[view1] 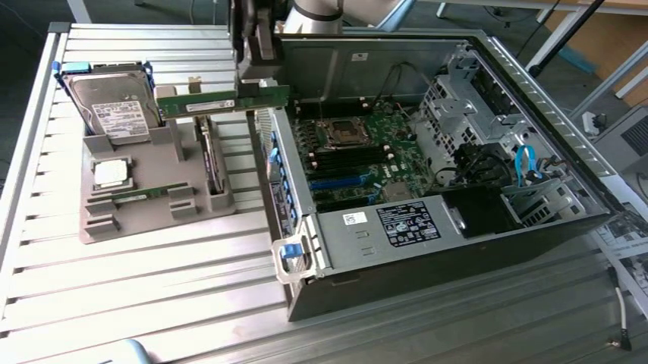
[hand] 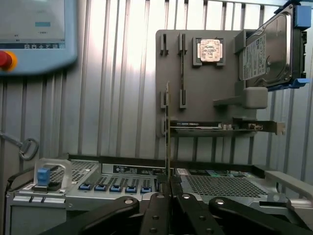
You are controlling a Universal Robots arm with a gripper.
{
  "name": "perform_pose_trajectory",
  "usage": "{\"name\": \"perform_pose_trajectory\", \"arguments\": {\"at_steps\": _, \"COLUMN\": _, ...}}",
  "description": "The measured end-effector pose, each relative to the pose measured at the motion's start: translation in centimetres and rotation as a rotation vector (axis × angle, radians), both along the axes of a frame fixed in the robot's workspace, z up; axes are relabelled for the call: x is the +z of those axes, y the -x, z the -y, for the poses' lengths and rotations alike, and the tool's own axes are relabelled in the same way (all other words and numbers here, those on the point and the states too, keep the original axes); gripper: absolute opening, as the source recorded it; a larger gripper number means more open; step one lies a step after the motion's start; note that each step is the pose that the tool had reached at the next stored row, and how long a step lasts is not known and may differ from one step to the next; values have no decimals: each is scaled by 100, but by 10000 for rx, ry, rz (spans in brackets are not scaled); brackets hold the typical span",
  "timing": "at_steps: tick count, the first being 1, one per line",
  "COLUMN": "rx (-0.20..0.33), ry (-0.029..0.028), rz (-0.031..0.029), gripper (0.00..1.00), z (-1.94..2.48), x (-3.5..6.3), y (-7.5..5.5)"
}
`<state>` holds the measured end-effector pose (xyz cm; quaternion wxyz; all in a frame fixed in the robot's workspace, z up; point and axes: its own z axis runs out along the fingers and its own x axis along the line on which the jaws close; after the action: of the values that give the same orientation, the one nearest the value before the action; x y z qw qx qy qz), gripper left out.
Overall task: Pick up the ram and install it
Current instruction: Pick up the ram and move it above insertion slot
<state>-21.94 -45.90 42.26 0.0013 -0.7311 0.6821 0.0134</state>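
**Item: ram [view1: 208,103].** Thin green stick, pinched along its upper edge by the gripper [view1: 255,88], jaws closed on it right of its middle.
- Place: upper left-centre of the exterior view, lifted clear above the line where the grey parts tray [view1: 152,220] meets the left wall of the open computer case [view1: 405,250].
- Long axis: level, running left to right across the frame.
- In the wrist view I read the ram [hand: 167,127] edge-on, a thin line rising from between the fingers [hand: 156,205] of the gripper [hand: 168,185].

**Item: memory slots [view1: 350,161].** Black and blue rows on the motherboard [view1: 390,140], down and right of the held stick. I judge them roughly parallel with it.

**Item: room.** The processor socket [view1: 339,130] sits just above the slots and the drive cage [view1: 456,106] further right. I judge the space over the slots open.

**Item: tray contents.** Hard drive [view1: 111,102], processor chip [view1: 111,173] and dark expansion card [view1: 209,163], all left of the gripper.

**Item: surface.** Slatted metal table [view1: 152,303].
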Motion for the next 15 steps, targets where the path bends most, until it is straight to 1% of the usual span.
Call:
{"name": "perform_pose_trajectory", "arguments": {"at_steps": 11, "rx": 0, "ry": -1, "rz": 0, "gripper": 12, "z": 4, "x": 0, "y": -355}}
{"name": "perform_pose_trajectory", "arguments": {"at_steps": 13, "rx": 0, "ry": 0, "rz": -1, "gripper": 12, "z": 6, "x": 0, "y": -478}}
{"name": "perform_pose_trajectory", "arguments": {"at_steps": 15, "rx": -1, "ry": 0, "rz": -1, "gripper": 12, "z": 6, "x": 0, "y": -534}}
